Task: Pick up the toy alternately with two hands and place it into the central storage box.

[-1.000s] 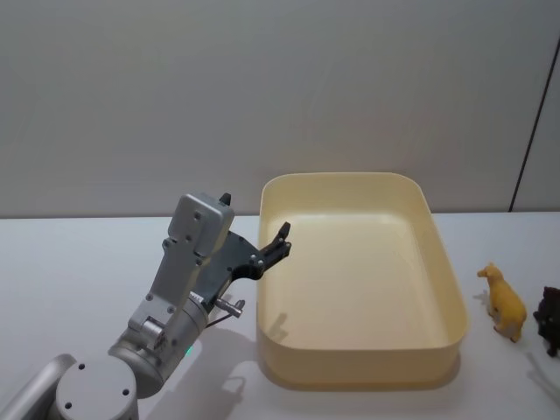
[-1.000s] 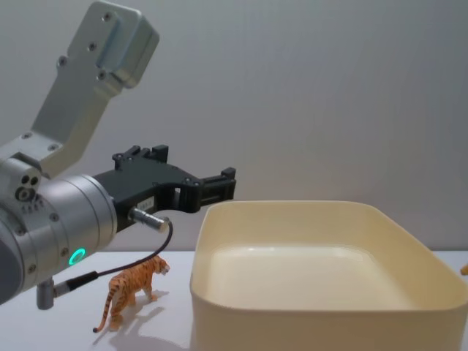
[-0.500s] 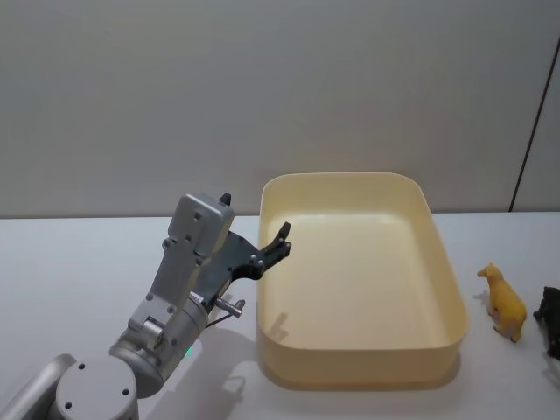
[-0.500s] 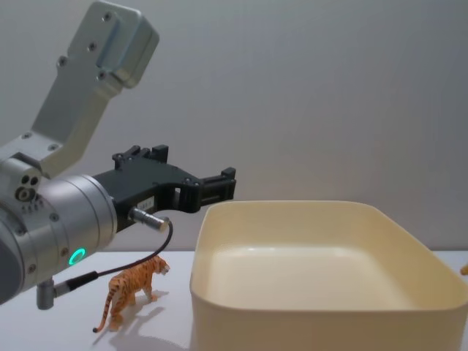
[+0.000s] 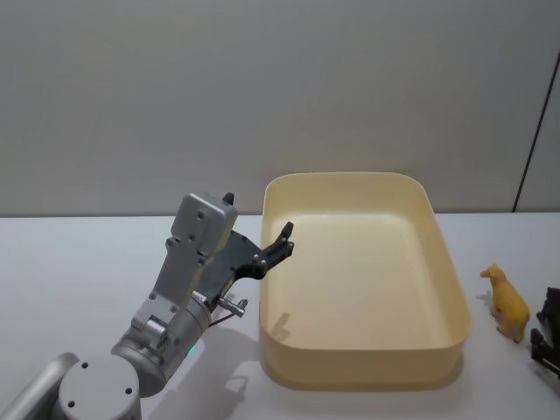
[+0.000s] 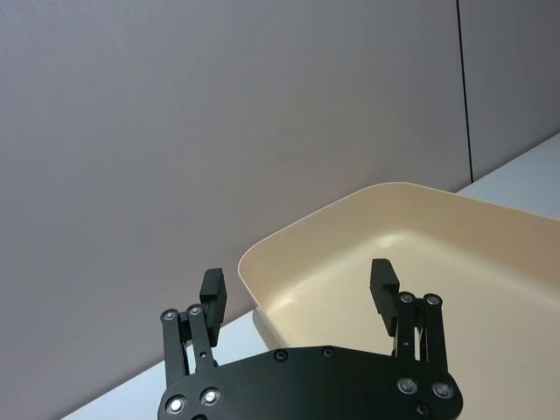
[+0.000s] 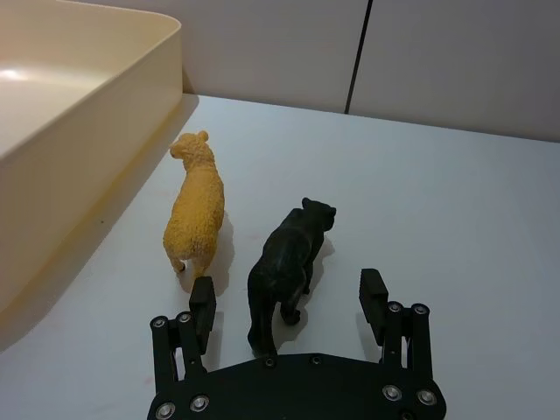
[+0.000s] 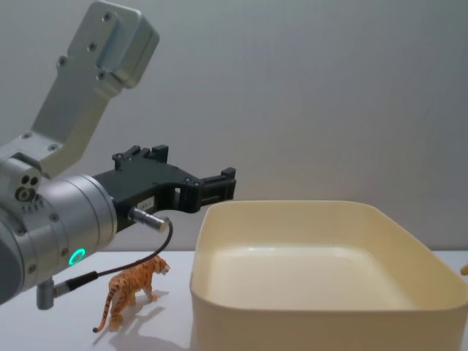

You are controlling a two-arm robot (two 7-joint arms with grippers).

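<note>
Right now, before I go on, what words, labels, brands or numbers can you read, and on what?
None can be read: the large cream-coloured rectangular plastic tub, the black two-fingered left end effector, the black two-fingered right end effector, the yellow toy animal, the black toy panther and the orange striped toy tiger carry no text.

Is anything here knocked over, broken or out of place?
Nothing stands out. The yellow toy animal, black panther and tiger all stand upright on the table, and the storage box sits level and empty.

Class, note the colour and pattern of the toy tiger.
Orange with dark stripes; the toy tiger shows best in the chest view.
</note>
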